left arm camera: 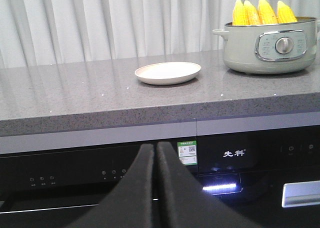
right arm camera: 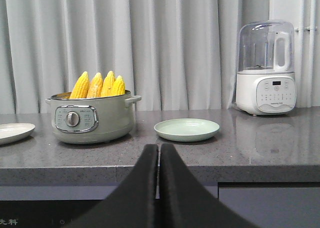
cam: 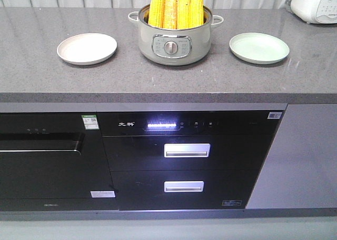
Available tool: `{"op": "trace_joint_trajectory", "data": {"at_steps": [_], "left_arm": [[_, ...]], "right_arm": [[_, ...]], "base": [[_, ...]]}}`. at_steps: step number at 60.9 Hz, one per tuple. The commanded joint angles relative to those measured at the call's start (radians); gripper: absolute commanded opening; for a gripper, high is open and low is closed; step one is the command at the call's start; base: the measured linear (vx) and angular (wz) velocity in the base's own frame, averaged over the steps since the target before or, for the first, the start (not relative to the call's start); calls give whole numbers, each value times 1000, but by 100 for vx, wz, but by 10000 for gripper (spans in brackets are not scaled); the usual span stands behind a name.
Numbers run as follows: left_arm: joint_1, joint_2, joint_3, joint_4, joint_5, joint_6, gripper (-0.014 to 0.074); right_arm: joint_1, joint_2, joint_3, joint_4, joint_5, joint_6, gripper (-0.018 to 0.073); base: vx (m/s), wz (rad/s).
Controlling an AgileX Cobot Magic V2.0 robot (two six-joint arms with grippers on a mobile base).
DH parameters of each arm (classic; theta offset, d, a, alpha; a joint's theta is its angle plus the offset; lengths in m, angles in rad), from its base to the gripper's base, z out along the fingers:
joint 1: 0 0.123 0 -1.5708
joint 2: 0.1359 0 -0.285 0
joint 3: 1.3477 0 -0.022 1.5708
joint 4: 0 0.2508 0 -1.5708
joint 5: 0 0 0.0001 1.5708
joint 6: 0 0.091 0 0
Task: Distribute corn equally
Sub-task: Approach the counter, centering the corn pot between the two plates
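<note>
We see four corn cobs (cam: pixel 176 8) upright in the pot (cam: pixel 150 46), a white plate (cam: pixel 87 48) at its 9 o'clock, a green plate (cam: pixel 259 48) at 3 o'clock. Our left gripper (left arm camera: pixel 156 147) and right gripper (right arm camera: pixel 159 148) are closed, empty.

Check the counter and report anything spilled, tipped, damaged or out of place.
Nothing stands out. The four corn cobs stand upright in the pot, which sits level between the white plate and the green plate. Both plates lie flat and bare, and the counter shows no spills.
</note>
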Motion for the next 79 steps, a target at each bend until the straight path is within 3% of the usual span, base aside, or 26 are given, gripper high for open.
{"op": "trace_joint_trajectory", "data": {"at_steps": [1,79], "left_arm": [[1,-17,3,-1,-75,-8,-7],[1,-17,3,-1,-75,-8,-7]], "right_arm": [[-6,-4,7,-11,-69,-6,-1],[-6,-4,7,-11,-69,-6,-1]], "base": [[7,-2],[6,-1]]}}
